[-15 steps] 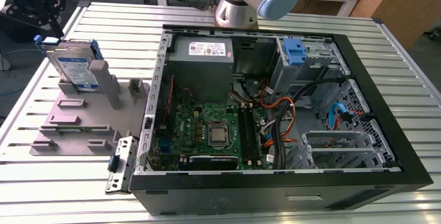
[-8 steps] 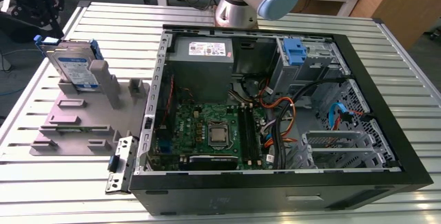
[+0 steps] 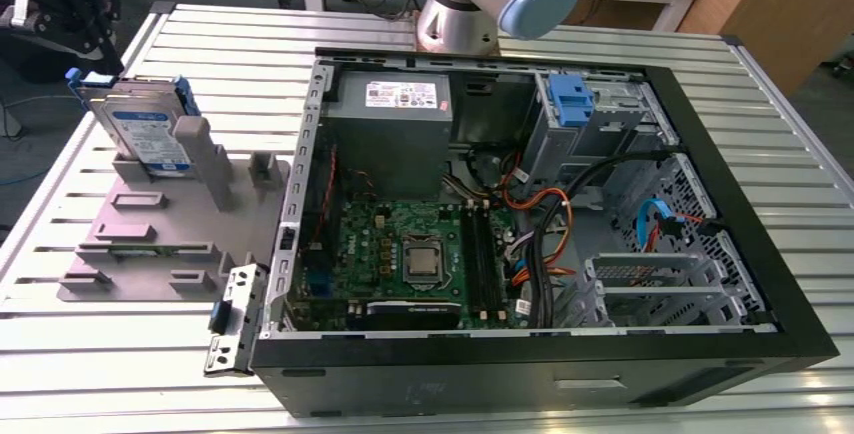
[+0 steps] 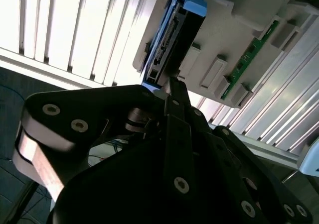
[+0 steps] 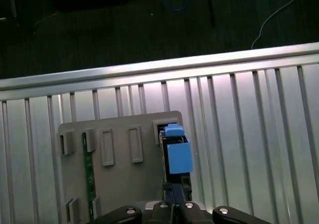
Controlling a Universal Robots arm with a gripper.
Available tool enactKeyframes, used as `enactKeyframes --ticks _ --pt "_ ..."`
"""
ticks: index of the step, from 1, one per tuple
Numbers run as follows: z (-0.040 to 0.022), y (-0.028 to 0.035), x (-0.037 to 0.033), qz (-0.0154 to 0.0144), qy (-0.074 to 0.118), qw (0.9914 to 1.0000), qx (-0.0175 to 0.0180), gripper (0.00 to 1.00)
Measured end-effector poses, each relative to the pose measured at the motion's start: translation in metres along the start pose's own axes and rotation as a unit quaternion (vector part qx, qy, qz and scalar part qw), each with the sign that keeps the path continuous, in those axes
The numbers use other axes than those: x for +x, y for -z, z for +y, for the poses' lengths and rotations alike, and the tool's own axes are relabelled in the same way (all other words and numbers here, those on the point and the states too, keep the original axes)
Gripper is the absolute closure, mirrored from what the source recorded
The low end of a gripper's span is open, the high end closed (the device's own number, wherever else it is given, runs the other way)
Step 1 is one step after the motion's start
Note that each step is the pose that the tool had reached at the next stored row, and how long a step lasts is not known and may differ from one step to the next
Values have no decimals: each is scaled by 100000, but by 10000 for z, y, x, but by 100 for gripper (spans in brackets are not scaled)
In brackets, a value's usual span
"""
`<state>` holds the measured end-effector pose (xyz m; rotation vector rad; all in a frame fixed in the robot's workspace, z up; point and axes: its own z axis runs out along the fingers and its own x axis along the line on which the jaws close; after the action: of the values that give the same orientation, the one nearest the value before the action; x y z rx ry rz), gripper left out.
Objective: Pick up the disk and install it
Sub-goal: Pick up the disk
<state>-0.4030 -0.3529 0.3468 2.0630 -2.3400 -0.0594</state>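
Note:
The disk [image 3: 140, 129] stands on edge in a slot of the grey fixture [image 3: 147, 244] at the exterior view's left, its white-and-blue label facing out and blue rails on its edges. My gripper [image 3: 78, 14] hangs above and behind the disk, apart from it. In the second wrist view the gripper [image 4: 172, 84] is shut, its tips close to the end of the disk [image 4: 167, 40]. The first wrist view looks down past the gripper [image 5: 174, 198] at the blue-railed top edge of the disk [image 5: 178, 154]. Nothing is held.
An open black computer case [image 3: 534, 364] lies beside the fixture, with a grey power supply [image 3: 394, 104], motherboard [image 3: 400, 254], cables and a drive bay with a blue latch [image 3: 570, 104]. A green memory stick [image 5: 88, 169] sits in the fixture. The slatted table's edge [image 5: 149, 67] is near.

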Motion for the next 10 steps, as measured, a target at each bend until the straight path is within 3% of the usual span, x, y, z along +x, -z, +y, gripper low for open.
enactKeyframes --ticks 2,10 --pt "-1 0 0 -154 351 99999 -22 89" --pt "-3 -48 1 -162 375 99999 -20 89"
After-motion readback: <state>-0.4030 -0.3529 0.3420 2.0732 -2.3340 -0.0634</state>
